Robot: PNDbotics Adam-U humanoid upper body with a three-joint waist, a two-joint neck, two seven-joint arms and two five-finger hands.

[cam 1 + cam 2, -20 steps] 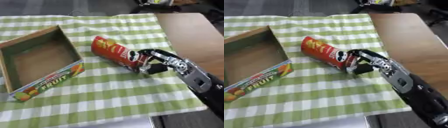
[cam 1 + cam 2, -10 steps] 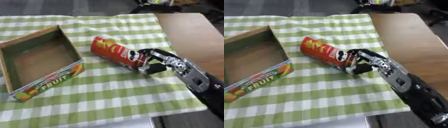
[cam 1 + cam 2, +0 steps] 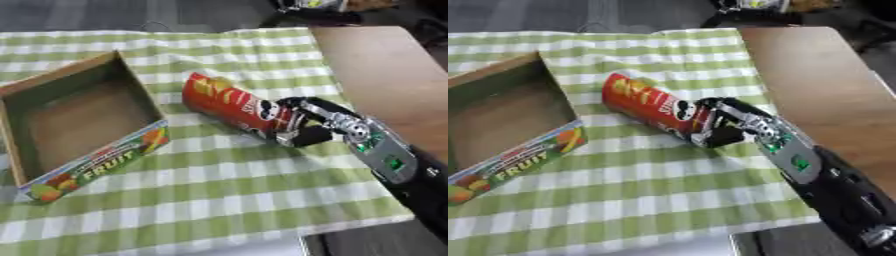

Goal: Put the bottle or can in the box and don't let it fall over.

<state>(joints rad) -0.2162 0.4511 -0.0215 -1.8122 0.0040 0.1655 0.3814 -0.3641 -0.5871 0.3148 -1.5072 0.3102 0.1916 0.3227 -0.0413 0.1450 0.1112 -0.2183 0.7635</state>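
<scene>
Box (image 3: pixel 79 125) sits at far left on the green-and-white checked cloth (image 3: pixel 227 195), open side up, nothing in it; brown inside, "FRUIT" printed on the near wall w/ fruit pics. Its left wall runs off the view's edge in the right eye view; set askew to the cloth's stripes. Bare cloth on the box's far side and a wide bare stretch in front, down to the cloth's near edge.

Just right of the box, a small strip of cloth between them: red can (image 3: pixel 234 108), a tall chip tube, lying on its side, not upright. Lies diagonally, one end pointing up-left toward the box's far right corner, other end down-right. Not in the box, not touching it.

At the can's lower-right end: right hand (image 3: pixel 319 123), fingers curled round that end of the can, thumb under/near side, dark fingers over the top. Arm runs down-right off the lower right corner.

Further right the cloth ends; bare brown table (image 3: pixel 385 70) shows past the cloth's right edge, w/ its own right edge not far beyond. Near edge of the table runs close below the cloth's front hem.

Left hand not seen in either view.
</scene>
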